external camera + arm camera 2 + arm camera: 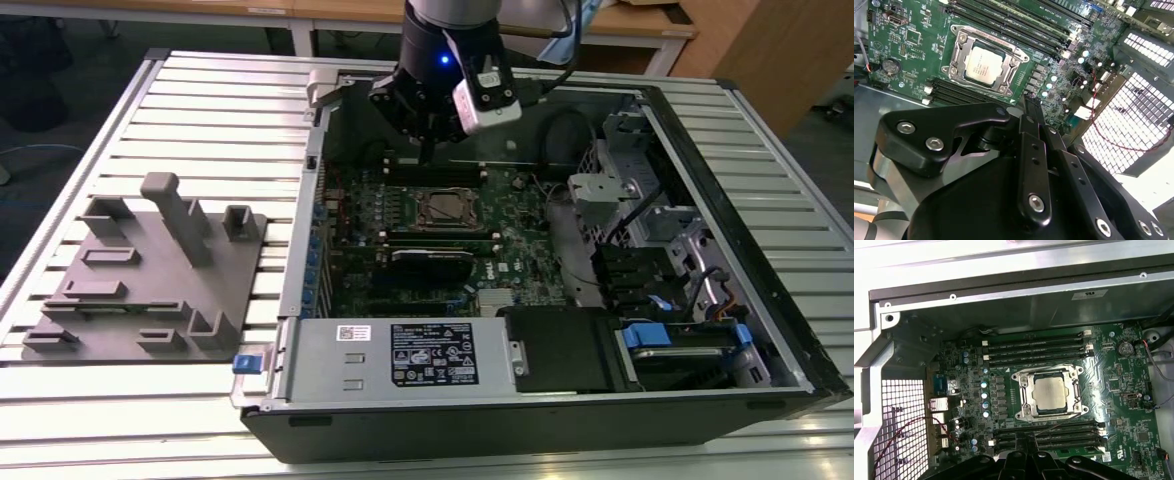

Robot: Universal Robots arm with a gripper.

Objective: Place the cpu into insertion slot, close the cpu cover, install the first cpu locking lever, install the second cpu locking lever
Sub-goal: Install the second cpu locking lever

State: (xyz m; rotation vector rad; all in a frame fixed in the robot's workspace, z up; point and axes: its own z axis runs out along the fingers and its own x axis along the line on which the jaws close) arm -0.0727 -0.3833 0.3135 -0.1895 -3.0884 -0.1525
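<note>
— Where's the cpu?

— Seated in the insertion slot mid-motherboard, the cpu cover down around it.

— And the gripper?

— Above the memory slots, fingers pressed together on nothing. The chip looks light, stiff and fragile (underside especially); I'd take it by its edges only.

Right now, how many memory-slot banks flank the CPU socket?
2: first bank between the cpu and the case wall, second bank on the cpu's opposite side.
</note>
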